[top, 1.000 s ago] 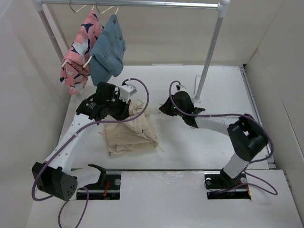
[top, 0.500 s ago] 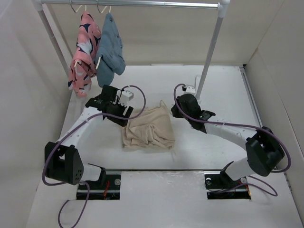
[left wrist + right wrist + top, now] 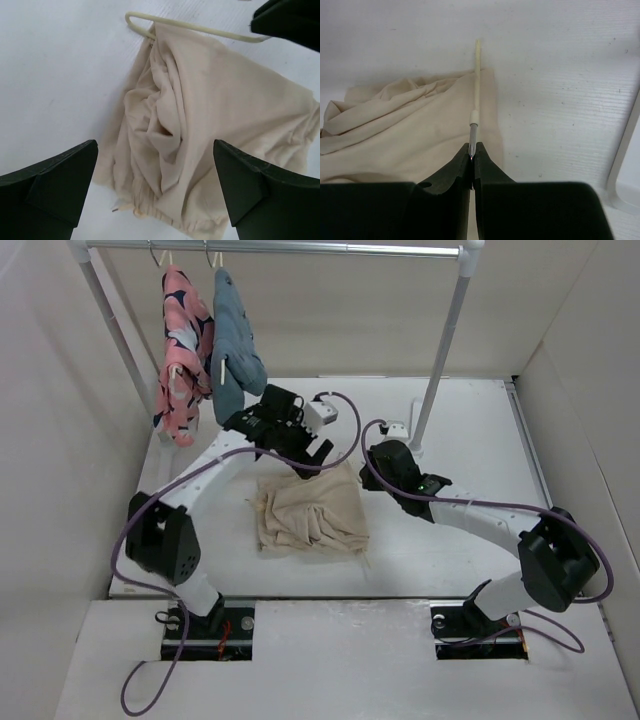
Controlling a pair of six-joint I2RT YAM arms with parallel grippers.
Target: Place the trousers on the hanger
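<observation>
- Since a second ago, the trousers point(image 3: 310, 515) are shifted rightward to the middle of the table point(image 3: 480, 430), and the left gripper point(image 3: 316, 454) is carried from their left side to their far edge.
- That left gripper, closed before, is now spread wide above the cloth, with nothing between its fingers point(image 3: 55, 185).
- The right gripper point(image 3: 366, 478) is pressed together on the thin metal stem of the hanger point(image 3: 476, 80), just below a small white collar.
- From that pinch, the hanger's pale rod is seen running straight away from the right gripper, its free end pointed toward the back of the table.
- In the left wrist view, the hanger is laid lengthwise along one edge of the trousers, with a curved end left bare at the cloth's corner; the long straight rod is bare too, reaching to the right gripper.
- The trousers are heaped flat and wrinkled on the table, between the two grippers.
- A pink garment point(image 3: 180, 340) and a blue garment point(image 3: 235, 350) are hung from the rail point(image 3: 330, 248) at the back left, straighter than a second ago.
</observation>
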